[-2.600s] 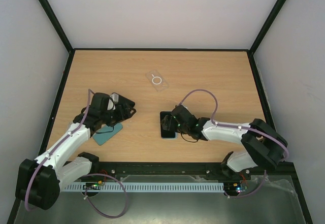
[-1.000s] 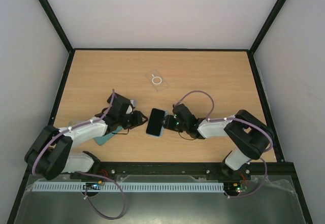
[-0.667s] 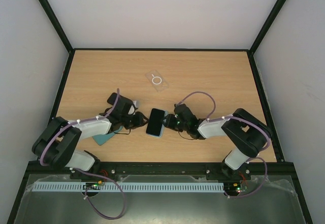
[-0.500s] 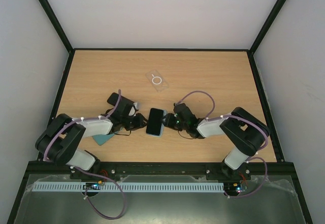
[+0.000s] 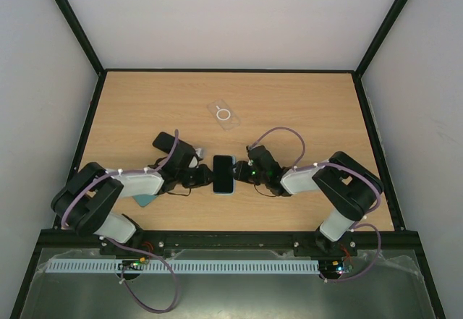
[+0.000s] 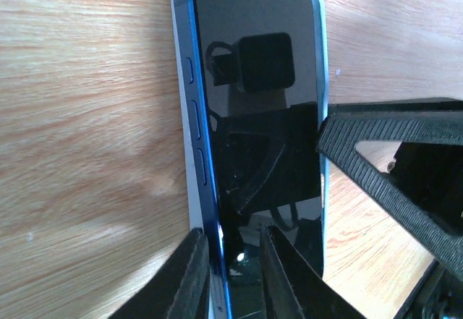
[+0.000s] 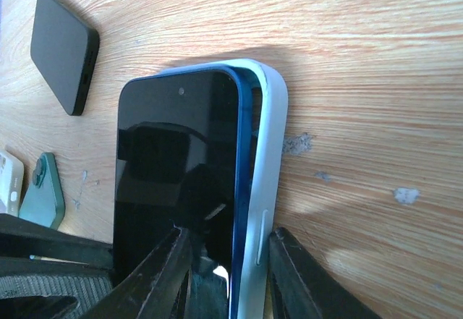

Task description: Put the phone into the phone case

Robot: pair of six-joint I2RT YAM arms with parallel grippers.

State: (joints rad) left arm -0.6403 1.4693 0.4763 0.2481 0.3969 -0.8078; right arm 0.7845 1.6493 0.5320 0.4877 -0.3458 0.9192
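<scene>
1. Closest in, on the right wrist view: clamped by the right gripper (image 7: 226, 265) across phone (image 5: 224, 173) and pale phone case (image 7: 271, 152) together, with one finger on the glass side and the other against the case's outer wall.
2. Same view: blue frame riding above the case's rim along that long side and round the top corner. Laid in, not snapped home.
3. On the left wrist view: much the same on the opposite side, with the side buttons standing proud of the thin pale lip. Set narrow about that blue edge, the left gripper (image 6: 233, 265). Cannot tell whether truly pinching or just short of contact.
4. Judged overall: well past halfway. Done: phone lying screen-up inside the case's outline, low on the table (image 5: 311, 102) between the two arms. Left to do: pressing the edges down until flush all round, then letting go.
5. Likely snag: squeezing from both sides at once could bow the case wall outward, or skid the pair along the wood rather than seat anything.
6. Partly under the left arm, nearer the front edge than the phone: a teal case (image 5: 147, 199), off the working spot.
7. Off to the side in the right wrist view: a black slab (image 7: 65, 51) flat on the wood, well apart from the phone. Phone or case, impossible to say.
8. Farthest back: a clear case (image 5: 223, 113) with a ring on it, alone mid-table — not in the way.
</scene>
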